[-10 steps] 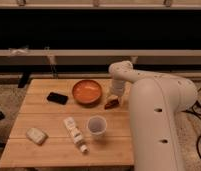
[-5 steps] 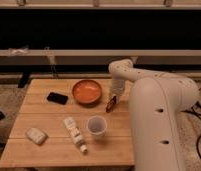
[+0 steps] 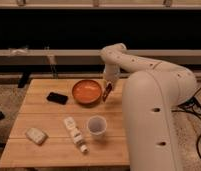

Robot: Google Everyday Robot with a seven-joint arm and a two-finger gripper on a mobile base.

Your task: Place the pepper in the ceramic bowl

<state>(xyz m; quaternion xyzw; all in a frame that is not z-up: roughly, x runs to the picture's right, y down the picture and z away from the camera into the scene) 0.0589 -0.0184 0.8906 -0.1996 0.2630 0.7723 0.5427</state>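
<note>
Pepper: we see the pepper [image 3: 107, 92], dark red and slim, hanging tilted at the gripper's tip, just off the bowl's 3 o'clock rim and clear of the table

Gripper: the gripper [image 3: 108, 90] sits at the end of the white arm [image 3: 144, 70], which comes in from 3 o'clock; its fingers are clamped on the pepper, as best we can judge from how the pepper hangs there

Change: half a second ago the pepper was lower and further toward 3 o'clock, close to the wood; a second ago it was lower still. Now it is lifted and carried toward 9 o'clock, up to the bowl's edge

Meaning: we judge the pick finished and the carry nearly over; what is left is a short move over the rim and a release

Ceramic bowl: the ceramic bowl [image 3: 80, 98], orange-red and shallow, holds nothing we can see; it lies toward 12 o'clock on the wooden table [image 3: 49, 151]

Risk: we think a release this close to the rim may drop the pepper outside

Around: a black flat object [image 3: 57, 97] at the bowl's 9 o'clock, a whitish cup [image 3: 96, 126] at its 6 o'clock, a small white bottle [image 3: 74, 133] lying beside the cup, a pale packet [image 3: 36, 135] toward 7 o'clock
</note>
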